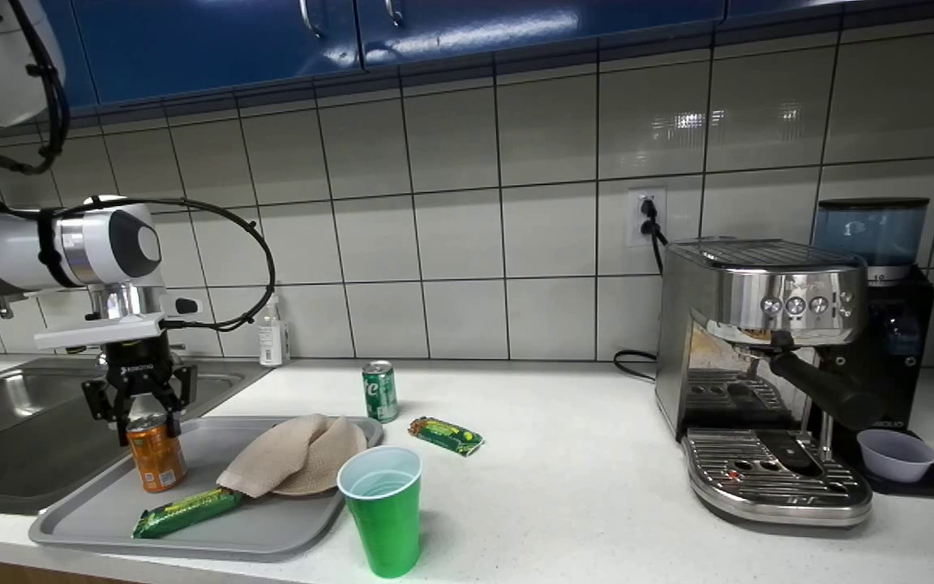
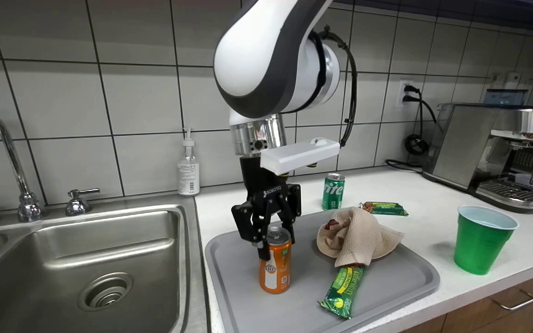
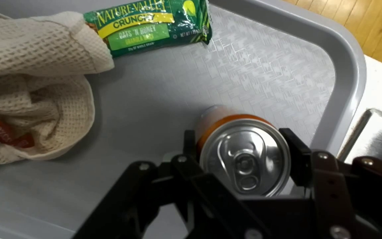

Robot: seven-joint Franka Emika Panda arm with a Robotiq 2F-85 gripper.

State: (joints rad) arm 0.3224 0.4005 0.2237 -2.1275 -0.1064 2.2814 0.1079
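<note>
Below the tool [image 1: 147, 430] spreads the white worktop [image 1: 556, 487], bearing a gray tray [image 3: 144, 103]. A beige cloth [image 2: 359, 233] lies beside the tool, which grasps an upright orange can [image 2: 276, 277] near its top. Near the tool lies a green-wrapped bar [image 3: 148, 28].

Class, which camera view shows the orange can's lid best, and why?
The wrist view: it looks down on the lid, showing its pull tab. Both exterior views show the orange can from the side, its lid only at a slant.
</note>
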